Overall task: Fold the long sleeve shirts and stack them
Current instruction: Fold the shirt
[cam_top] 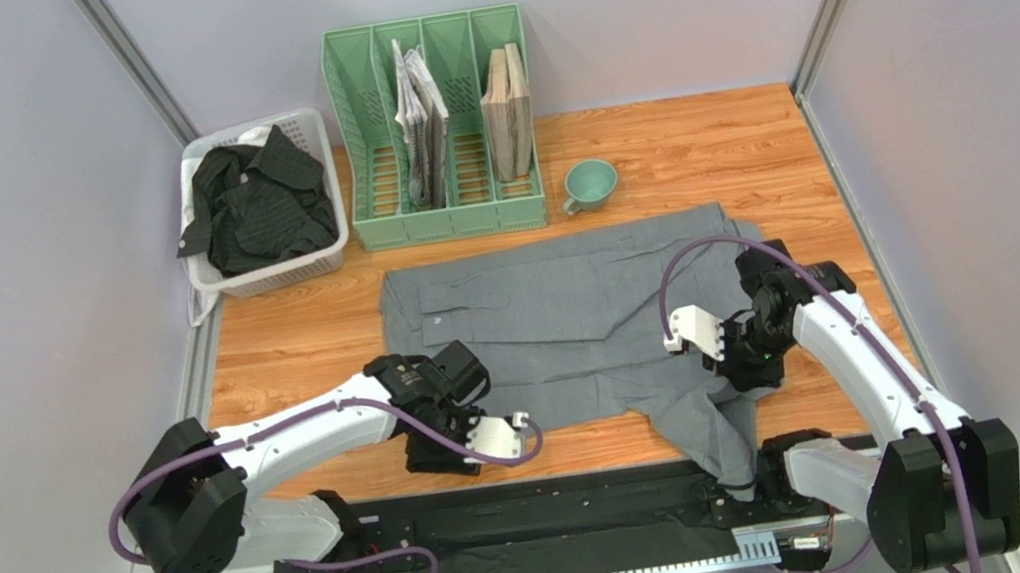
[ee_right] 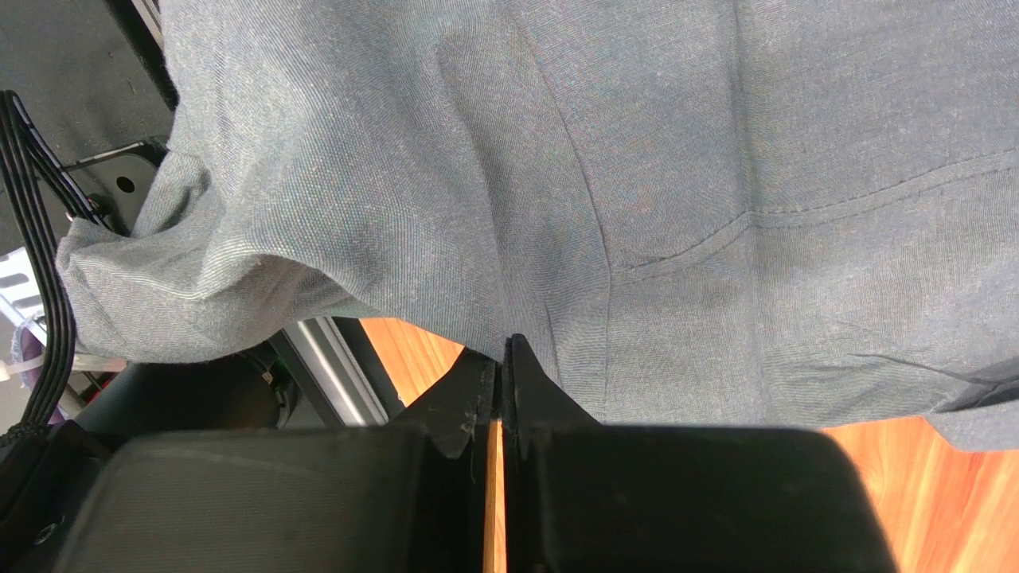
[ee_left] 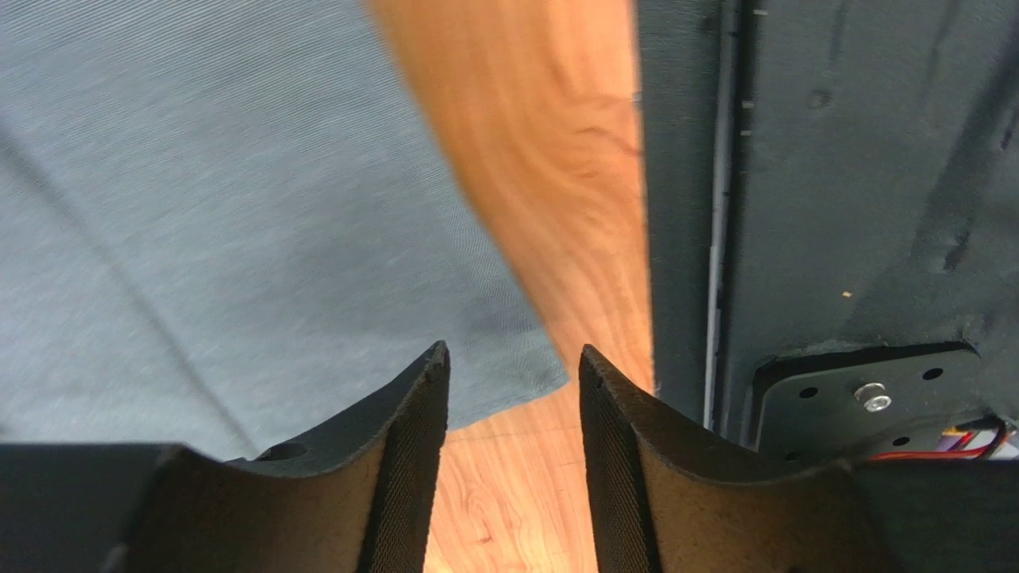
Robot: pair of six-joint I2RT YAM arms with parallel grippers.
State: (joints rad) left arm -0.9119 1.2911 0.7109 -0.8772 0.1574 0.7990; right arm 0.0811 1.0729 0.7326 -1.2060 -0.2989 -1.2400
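The mid-grey long sleeve shirt [cam_top: 566, 316] lies spread on the wooden table, with one sleeve [cam_top: 720, 430] hanging over the front edge. It fills the right wrist view [ee_right: 574, 179]. My right gripper [cam_top: 724, 353] is at its lower right edge, with its jaws [ee_right: 502, 352] shut on the cloth's hem. My left gripper [cam_top: 487, 446] is open and empty [ee_left: 514, 358], low over the wood beside the shirt's near corner [ee_left: 526, 370]. The black striped shirt [cam_top: 253, 204] lies crumpled in a white basket at the back left.
The white basket [cam_top: 315, 263] stands at the back left. A green file rack [cam_top: 366, 141] holding books stands at the back middle, with a green mug [cam_top: 589, 184] next to it. A black metal beam runs along the front edge, also in the left wrist view [ee_left: 837, 179].
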